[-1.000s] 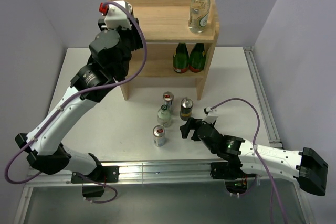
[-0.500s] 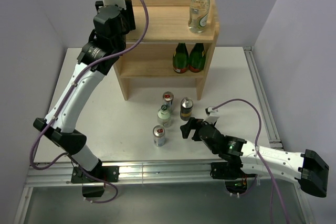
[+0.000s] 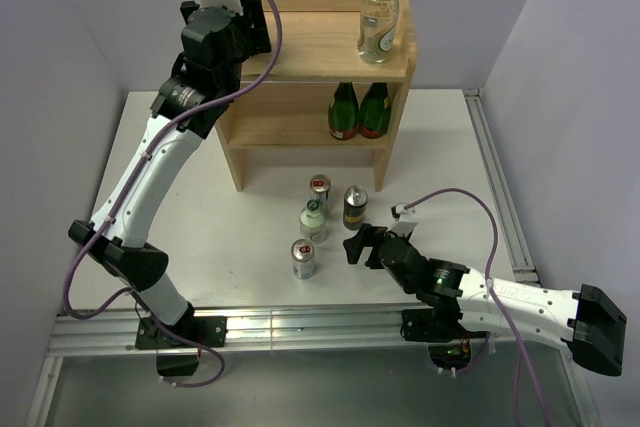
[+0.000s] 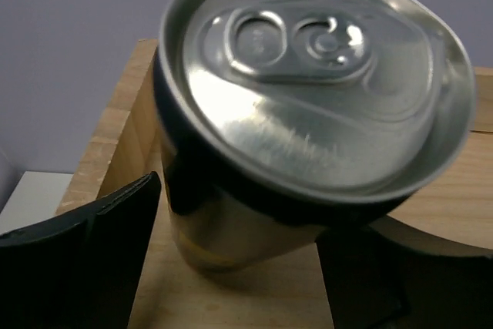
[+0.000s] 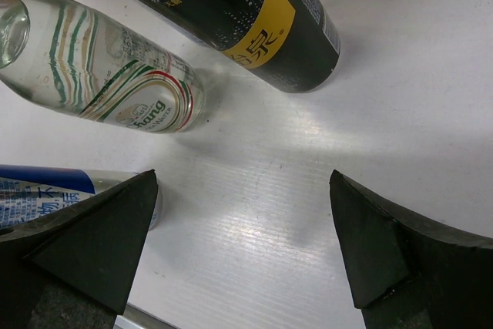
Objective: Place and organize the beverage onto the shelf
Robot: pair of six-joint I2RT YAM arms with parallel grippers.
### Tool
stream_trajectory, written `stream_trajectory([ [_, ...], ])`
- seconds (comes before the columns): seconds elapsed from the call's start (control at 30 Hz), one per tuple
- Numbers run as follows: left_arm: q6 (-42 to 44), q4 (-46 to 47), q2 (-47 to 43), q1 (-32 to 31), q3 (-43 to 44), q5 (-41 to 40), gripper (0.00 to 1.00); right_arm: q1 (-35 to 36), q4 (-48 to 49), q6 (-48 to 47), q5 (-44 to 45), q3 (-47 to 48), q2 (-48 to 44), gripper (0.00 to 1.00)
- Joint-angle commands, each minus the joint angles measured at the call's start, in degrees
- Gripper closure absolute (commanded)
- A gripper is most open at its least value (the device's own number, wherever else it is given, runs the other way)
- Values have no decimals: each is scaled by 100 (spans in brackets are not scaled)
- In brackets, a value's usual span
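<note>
The left arm [image 3: 150, 162] has swung up from the shelf front and edged toward 12 o'clock, bringing a black can [image 4: 308, 90] to the 10 o'clock corner of the shelf [image 3: 300, 47] top board. The left jaws are opening around the can, lid up, apparently so it can be left upright; whether its base touches the wood cannot be told. A green-capped bottle [image 3: 379, 12] stands at the board's 2 o'clock corner. At the shelf's 6 o'clock, a second black can [image 3: 354, 207], a clear bottle [image 3: 313, 219] and two silver-blue-red cans [image 3: 319, 190] wait on the surface [image 3: 220, 237]. The right jaws, spread wide and gripping nothing, sit near them at 4 o'clock, likely poised for the next pick.
</note>
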Motion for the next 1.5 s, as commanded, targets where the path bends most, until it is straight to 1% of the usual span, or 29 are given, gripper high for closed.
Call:
stream_trajectory([
  [0.0, 160, 62, 25, 281, 242, -392, 13, -33, 109, 49, 182, -16, 12, 0],
  [0.07, 168, 36, 86, 299, 277, -409, 10, -33, 109, 49, 182, -16, 21, 0],
  [0.43, 107, 9, 131, 369, 303, -611, 8, -33, 109, 31, 165, 11, 82, 0],
  [0.57, 89, 158, -18, 396, 93, -646, 8, -33, 118, 22, 156, 11, 91, 0],
  [0.67, 37, 106, -106, 387, 75, -717, 8, -33, 135, 14, 156, 11, 100, 0],
  [0.7, 11, 27, -159, 387, 75, -743, 1, -33, 127, 14, 156, 19, 117, 0],
  [0.8, -86, -166, -370, 387, 58, -813, 1, -33, 127, 5, 156, 19, 118, 0],
  [0.97, -218, -27, -1089, 369, -644, -770, 1, -41, 135, 14, 165, 2, 73, 0],
  [1.03, -227, 9, -1222, 369, -864, -796, 1, -41, 135, 22, 173, -7, 73, 0],
  [1.13, -244, -140, -1250, 343, -796, -778, 1, -33, 127, 40, 165, -16, 47, 0],
  [1.33, -279, -465, -1301, 115, -593, -884, 1, -33, 118, 57, 182, -42, -14, 0],
  [1.43, -350, -553, -1565, -236, -873, -1059, 1, -33, 126, 49, 191, -33, -14, 0],
  [1.47, -367, -519, -1809, -507, -1031, -1121, 1, -24, 135, 49, 191, -33, -14, 0],
])
